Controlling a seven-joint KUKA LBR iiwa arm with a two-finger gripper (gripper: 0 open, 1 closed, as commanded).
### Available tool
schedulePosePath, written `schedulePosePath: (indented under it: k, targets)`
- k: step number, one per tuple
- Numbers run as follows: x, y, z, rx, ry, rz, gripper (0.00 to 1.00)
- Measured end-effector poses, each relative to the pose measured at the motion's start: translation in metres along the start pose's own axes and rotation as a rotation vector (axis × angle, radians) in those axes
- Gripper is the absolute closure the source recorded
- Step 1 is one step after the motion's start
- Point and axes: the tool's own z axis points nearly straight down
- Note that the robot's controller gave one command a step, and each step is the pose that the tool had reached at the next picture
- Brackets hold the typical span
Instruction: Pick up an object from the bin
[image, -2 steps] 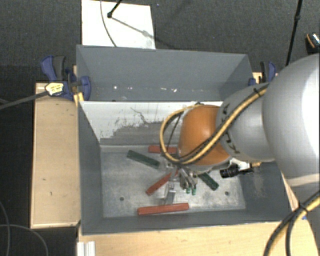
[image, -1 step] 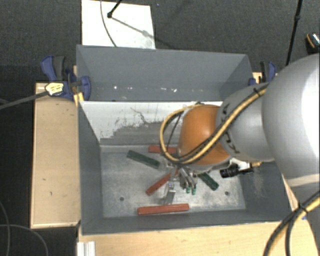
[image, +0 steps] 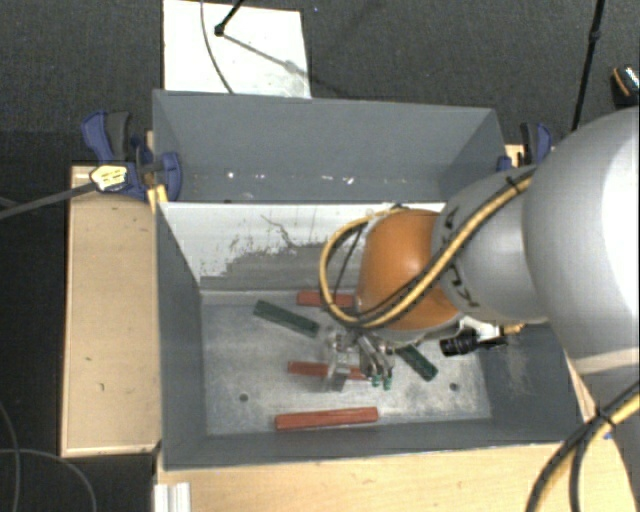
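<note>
The gripper (image: 358, 375) hangs low over the middle of the bin floor, its tip down at the right end of a short red-brown stick (image: 308, 368). That stick is flat and narrow and lies almost level across the floor. Its left part is in plain sight and its right end is lost under the metal of the tool. Whether the pincer is spread or pressed together I cannot tell from here, nor whether it has the stick.

Nearer the front wall lies a longer red-brown stick (image: 327, 419), flat and well clear of the tool. Just right of the gripper a dark green stick (image: 420, 364) slants down to the right, half under the arm. To the left and further back a second dark green stick (image: 286, 318) lies slantwise on its own. Behind it another red-brown stick (image: 322, 298) rests near the back wall, its right end hidden by the arm's orange cover (image: 400, 270), round which looped cables (image: 338, 262) run.

The grey metal bin (image: 250, 395) has a scuffed, speckled floor and a scratched sloping back wall. Dark floor (image: 420, 50) surrounds it beyond.
</note>
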Motion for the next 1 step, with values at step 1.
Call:
schedulePosePath:
  k: [1]
  targets:
    - [-0.0024, 0.0008, -0.075, -0.003, -0.009, 0.003, 1.0]
